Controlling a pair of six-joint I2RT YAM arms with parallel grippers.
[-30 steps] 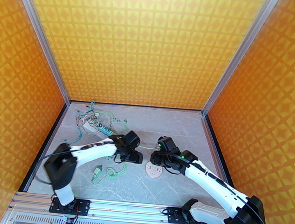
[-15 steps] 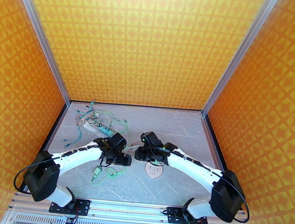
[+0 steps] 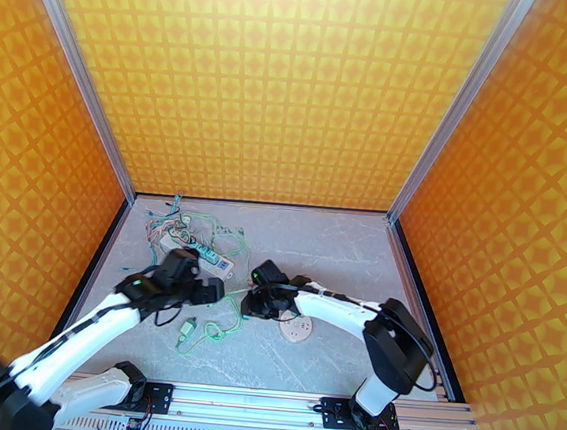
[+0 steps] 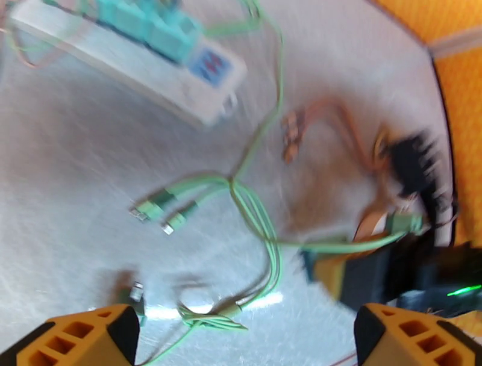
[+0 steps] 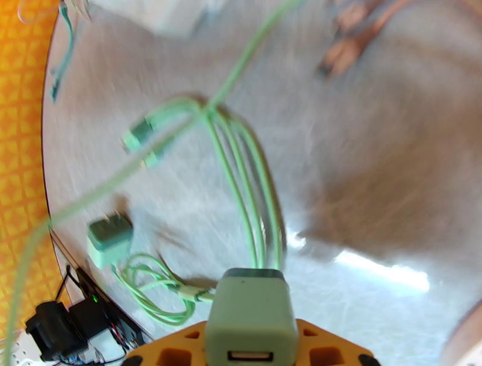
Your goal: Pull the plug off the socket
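We hold the plug away from the round socket.
Our right gripper pinches it; our left gripper hangs above green cables, jaws spread wide.

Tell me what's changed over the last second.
The left arm pulled back left toward the power strip, and the left fingers opened wide, empty. The right arm swung left off the round white socket, right fingers holding a green USB charger. Socket, power strip and green cables stayed put.
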